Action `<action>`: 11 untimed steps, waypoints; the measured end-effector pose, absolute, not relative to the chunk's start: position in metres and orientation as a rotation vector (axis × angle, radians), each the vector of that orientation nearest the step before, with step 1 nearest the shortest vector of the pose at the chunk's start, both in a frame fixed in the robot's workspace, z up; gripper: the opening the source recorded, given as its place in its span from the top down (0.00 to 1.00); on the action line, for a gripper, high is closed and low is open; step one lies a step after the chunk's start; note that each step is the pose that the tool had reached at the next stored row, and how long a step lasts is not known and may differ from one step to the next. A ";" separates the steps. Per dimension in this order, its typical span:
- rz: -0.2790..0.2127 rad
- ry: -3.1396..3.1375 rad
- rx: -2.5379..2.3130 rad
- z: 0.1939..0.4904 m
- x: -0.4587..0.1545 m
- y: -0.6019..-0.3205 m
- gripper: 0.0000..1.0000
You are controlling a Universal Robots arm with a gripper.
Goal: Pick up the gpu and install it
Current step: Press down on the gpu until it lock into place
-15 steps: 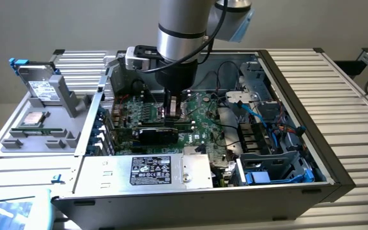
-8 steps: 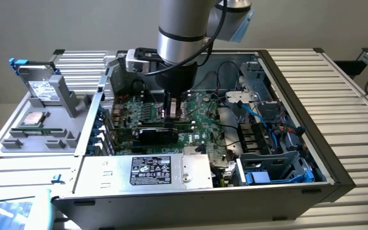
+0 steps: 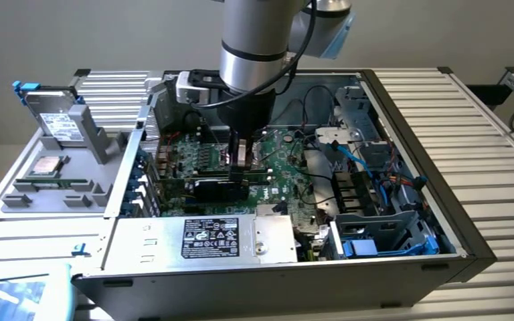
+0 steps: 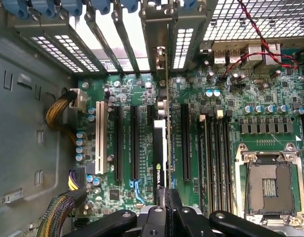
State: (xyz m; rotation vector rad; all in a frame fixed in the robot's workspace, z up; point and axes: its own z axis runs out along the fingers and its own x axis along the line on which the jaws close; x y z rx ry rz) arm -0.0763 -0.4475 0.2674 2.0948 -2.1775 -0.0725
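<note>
Inside the open computer case (image 3: 471, 247) the gripper (image 3: 241, 175) stands closed on the gpu (image 3: 219, 189), which sits upright over the motherboard (image 4: 226, 98) with empty slots (image 4: 134, 143) either side. Toward the exterior view's left, the rear bracket bars (image 4: 105, 42) close that way. To the right, loose cables (image 3: 315, 144) and the drive cage (image 3: 377, 234) crowd the passage. Near the front, the power supply (image 3: 212, 241) walls the board. Above the case, room stays free around the arm (image 3: 257, 47).
</note>
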 end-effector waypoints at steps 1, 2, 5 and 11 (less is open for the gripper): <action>-0.072 -2.177 2.095 0.267 -0.076 -0.448 0.86; -0.072 -2.177 2.095 0.267 -0.076 -0.448 0.86; -0.072 -2.178 2.095 0.267 -0.076 -0.448 0.86; -0.072 -2.177 2.094 0.264 -0.076 -0.448 0.86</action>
